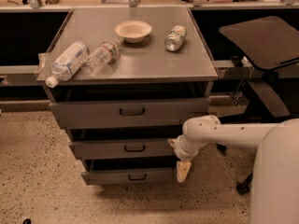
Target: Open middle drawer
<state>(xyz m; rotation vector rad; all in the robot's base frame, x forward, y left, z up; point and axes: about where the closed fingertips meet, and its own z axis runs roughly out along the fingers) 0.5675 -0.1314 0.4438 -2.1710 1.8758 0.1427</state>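
Note:
The middle drawer point(103, 149) is a grey metal front with a small black loop handle point(134, 148), set between a wider top drawer point(84, 113) and a narrower bottom drawer point(107, 176). All three fronts stand slightly stepped out from the cabinet. My gripper point(183, 171) hangs pointing down from the white arm point(219, 134). It is in front of the bottom drawer's right end and below the middle drawer's right corner, well right of the handle.
On the cabinet top point(140, 62) lie two plastic bottles point(67, 62) point(102, 55), a shallow bowl point(133, 31) and a tipped can point(175, 38). An office chair point(264, 41) stands at the right. My white body point(280, 176) fills the lower right corner.

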